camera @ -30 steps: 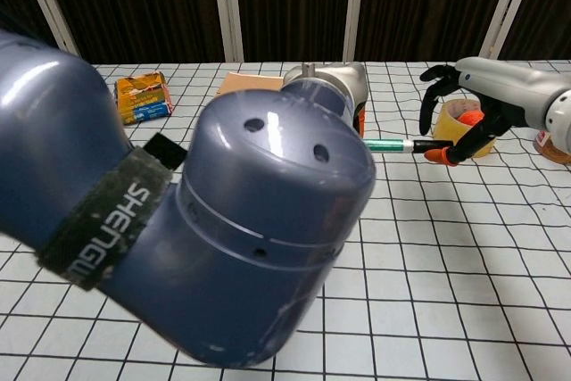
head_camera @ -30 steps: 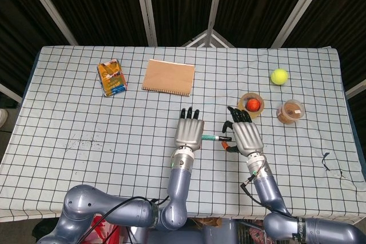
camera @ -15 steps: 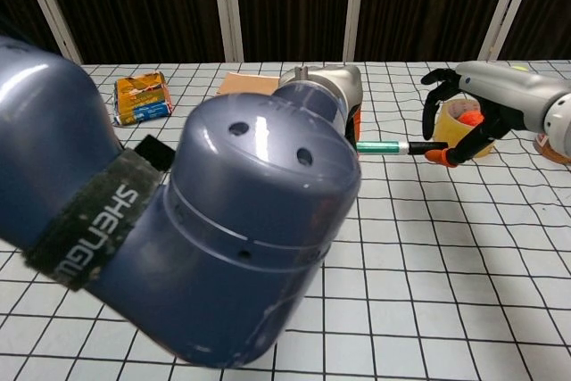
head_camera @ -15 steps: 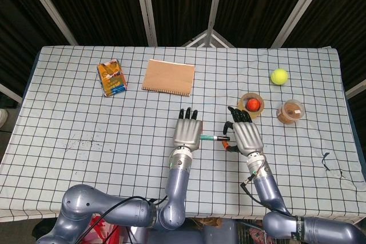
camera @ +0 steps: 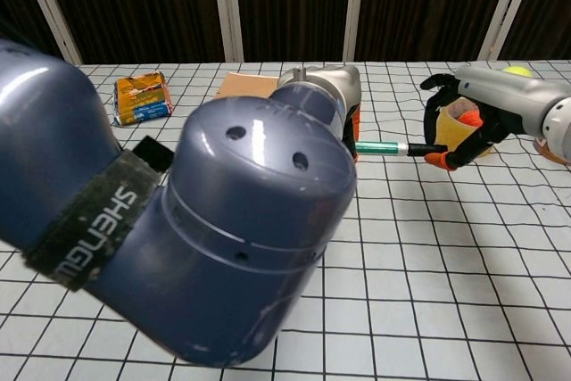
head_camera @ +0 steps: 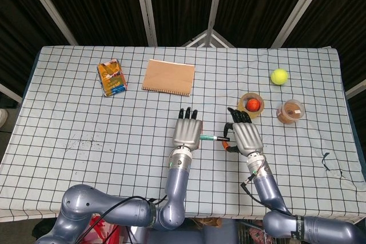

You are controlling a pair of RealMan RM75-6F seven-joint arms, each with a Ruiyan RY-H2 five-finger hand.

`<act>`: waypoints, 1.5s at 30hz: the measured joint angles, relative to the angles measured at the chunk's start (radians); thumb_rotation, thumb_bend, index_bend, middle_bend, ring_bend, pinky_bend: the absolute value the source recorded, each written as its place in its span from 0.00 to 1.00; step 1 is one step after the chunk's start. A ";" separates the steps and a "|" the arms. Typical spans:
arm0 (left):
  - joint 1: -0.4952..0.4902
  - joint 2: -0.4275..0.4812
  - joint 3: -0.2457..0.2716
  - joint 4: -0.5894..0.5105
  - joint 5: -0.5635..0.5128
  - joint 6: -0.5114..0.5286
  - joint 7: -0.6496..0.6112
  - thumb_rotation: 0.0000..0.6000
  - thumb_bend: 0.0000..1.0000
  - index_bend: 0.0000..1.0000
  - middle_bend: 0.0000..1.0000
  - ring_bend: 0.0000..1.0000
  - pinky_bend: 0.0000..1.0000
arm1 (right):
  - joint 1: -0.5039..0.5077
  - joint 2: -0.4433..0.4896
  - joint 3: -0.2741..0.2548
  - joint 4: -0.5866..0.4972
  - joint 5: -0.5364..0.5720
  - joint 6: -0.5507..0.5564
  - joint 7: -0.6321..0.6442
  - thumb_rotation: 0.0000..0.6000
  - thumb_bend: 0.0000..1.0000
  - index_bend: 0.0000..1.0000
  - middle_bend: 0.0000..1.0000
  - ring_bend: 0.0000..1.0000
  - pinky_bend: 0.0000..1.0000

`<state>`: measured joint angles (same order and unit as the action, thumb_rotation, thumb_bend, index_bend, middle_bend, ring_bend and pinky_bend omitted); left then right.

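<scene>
A: What carries it all?

B: A counter (head_camera: 86, 135) under a white cloth with a black grid, dark slatted walls behind. At the far left lie a snack box (head_camera: 111, 77) and a brown notebook (head_camera: 168, 75); at the far right a yellow ball (head_camera: 279, 76), a tape roll (head_camera: 251, 104) and a small jar (head_camera: 290, 111).

A: And the hands?

B: The left hand (head_camera: 187, 131) and right hand (head_camera: 243, 134) hold a green pen (head_camera: 209, 138) between them, fingers closed on its ends, above the middle of the counter.

A: Do the views differ?

B: From the chest, the left arm's bulk hides that hand; the pen (camera: 385, 146) and right hand (camera: 468, 122) show clearly.

A: Any change?

B: The left hand has moved slightly left; the pen stays level.
</scene>
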<state>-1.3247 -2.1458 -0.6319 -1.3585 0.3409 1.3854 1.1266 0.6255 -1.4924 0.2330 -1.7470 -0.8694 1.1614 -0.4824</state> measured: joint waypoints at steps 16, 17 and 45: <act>0.061 0.049 0.040 -0.066 0.004 0.028 0.000 1.00 0.53 0.58 0.11 0.00 0.00 | -0.031 0.037 -0.017 0.032 -0.010 0.003 0.050 1.00 0.39 0.67 0.05 0.04 0.00; 0.068 0.057 0.045 -0.074 0.004 0.031 0.000 1.00 0.54 0.58 0.11 0.00 0.00 | -0.035 0.043 -0.021 0.040 -0.009 0.000 0.057 1.00 0.39 0.67 0.05 0.04 0.00; 0.219 0.259 0.129 -0.318 0.058 0.004 -0.082 1.00 0.52 0.03 0.00 0.00 0.00 | -0.087 0.112 -0.007 0.075 0.049 0.025 0.122 1.00 0.30 0.12 0.04 0.00 0.00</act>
<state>-1.1055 -1.8868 -0.5031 -1.6765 0.3990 1.3890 1.0448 0.5385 -1.3805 0.2262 -1.6718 -0.8206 1.1860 -0.3607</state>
